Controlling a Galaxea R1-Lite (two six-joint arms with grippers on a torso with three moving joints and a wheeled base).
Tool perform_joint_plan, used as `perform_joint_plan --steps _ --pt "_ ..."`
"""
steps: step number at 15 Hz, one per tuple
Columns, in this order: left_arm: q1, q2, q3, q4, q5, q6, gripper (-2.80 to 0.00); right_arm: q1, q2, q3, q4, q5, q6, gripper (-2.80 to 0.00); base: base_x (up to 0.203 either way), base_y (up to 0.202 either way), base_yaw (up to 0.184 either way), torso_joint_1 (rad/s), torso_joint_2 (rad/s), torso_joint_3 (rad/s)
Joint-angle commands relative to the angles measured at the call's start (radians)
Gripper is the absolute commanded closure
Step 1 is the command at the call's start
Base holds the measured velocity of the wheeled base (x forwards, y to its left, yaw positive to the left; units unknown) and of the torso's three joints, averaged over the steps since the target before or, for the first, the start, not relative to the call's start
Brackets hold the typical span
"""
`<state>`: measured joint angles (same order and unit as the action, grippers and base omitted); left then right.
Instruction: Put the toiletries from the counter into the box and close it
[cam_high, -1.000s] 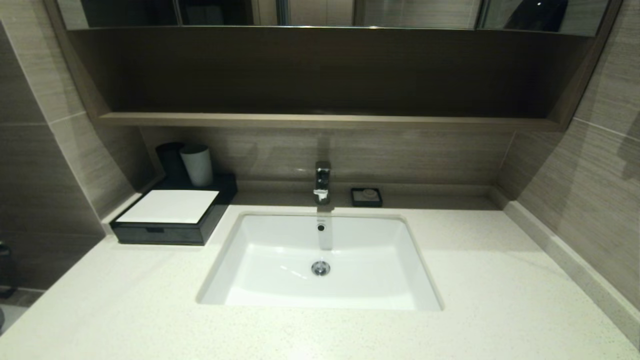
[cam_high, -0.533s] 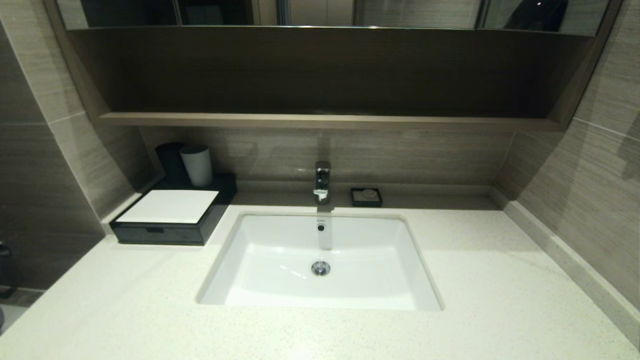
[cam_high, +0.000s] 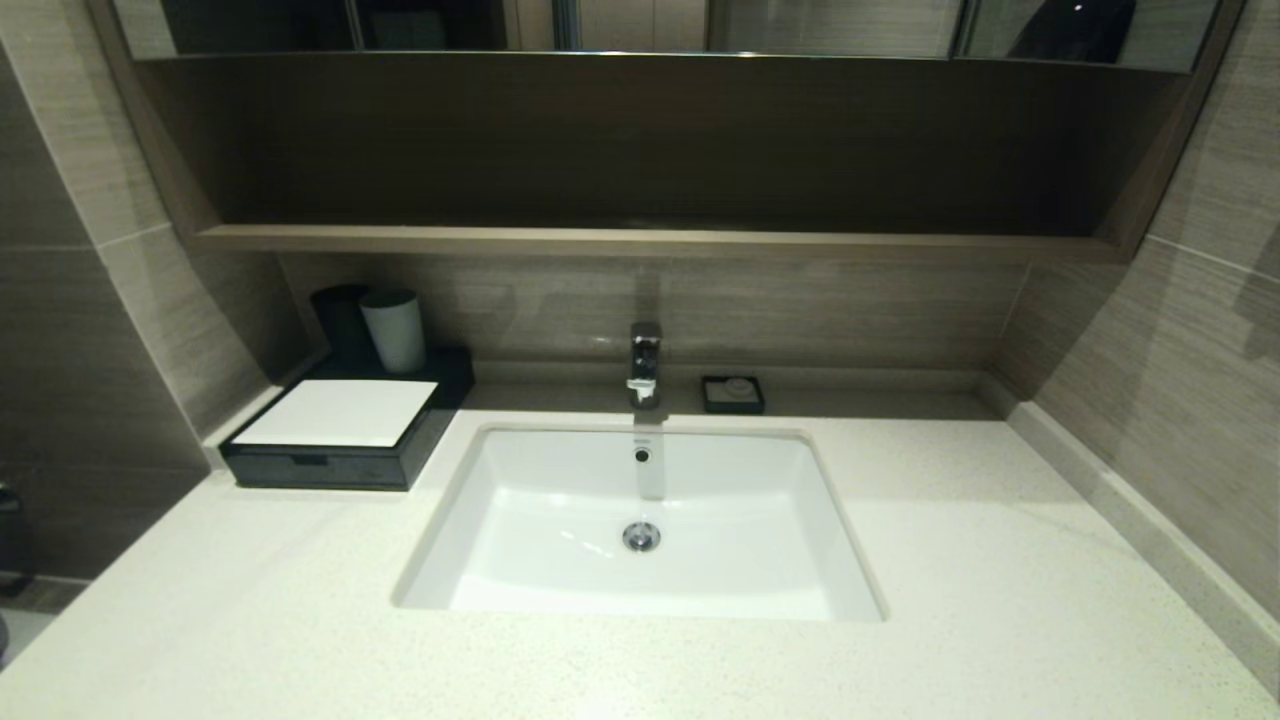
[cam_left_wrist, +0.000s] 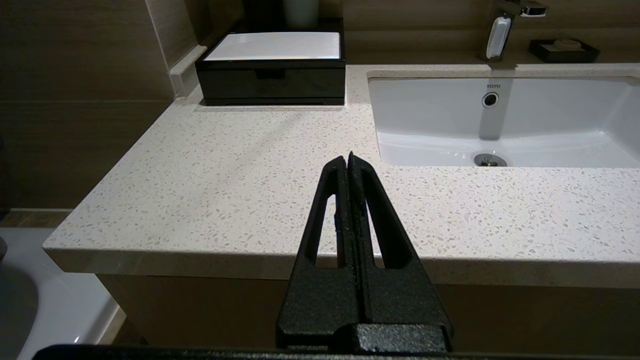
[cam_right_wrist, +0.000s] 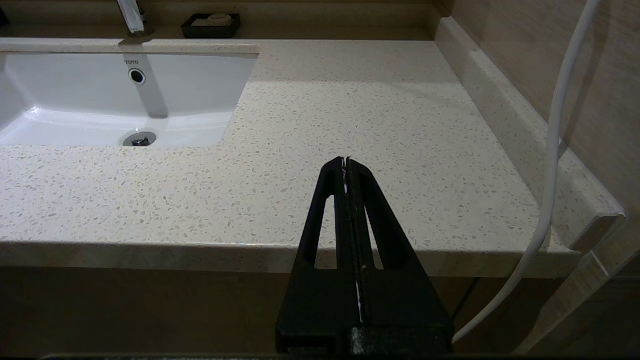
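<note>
The black box (cam_high: 335, 440) with a white top panel stands at the counter's (cam_high: 1000, 560) far left corner, its front drawer pushed in; it also shows in the left wrist view (cam_left_wrist: 272, 67). No plastic-wrapped toiletries show in any view. My left gripper (cam_left_wrist: 347, 159) is shut and empty, held off the counter's front edge, left of the sink (cam_left_wrist: 590, 115). My right gripper (cam_right_wrist: 345, 162) is shut and empty, off the front edge to the right of the sink (cam_right_wrist: 50, 100). Neither gripper shows in the head view.
A grey cup (cam_high: 393, 329) and a dark cup stand on the box's rear part. A chrome tap (cam_high: 645, 362) and a small black square dish (cam_high: 732, 393) sit behind the sink (cam_high: 480, 520). A white cable (cam_right_wrist: 555, 150) hangs by the right wall.
</note>
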<state>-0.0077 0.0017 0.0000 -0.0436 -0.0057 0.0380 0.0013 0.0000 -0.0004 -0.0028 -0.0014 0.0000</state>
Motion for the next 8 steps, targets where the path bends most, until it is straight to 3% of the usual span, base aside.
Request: perform_joint_plan --steps 1,8 --pt "0.000 0.001 0.020 -0.001 0.000 0.000 0.00 0.000 -0.002 0.002 0.000 0.000 0.000 0.00 0.000 0.000 0.000 0.000 0.00 0.000" --pt "0.000 0.001 0.020 -0.001 0.000 0.000 0.00 0.000 -0.002 0.002 0.000 0.000 -0.001 0.00 0.000 0.000 0.000 0.000 0.00 0.000"
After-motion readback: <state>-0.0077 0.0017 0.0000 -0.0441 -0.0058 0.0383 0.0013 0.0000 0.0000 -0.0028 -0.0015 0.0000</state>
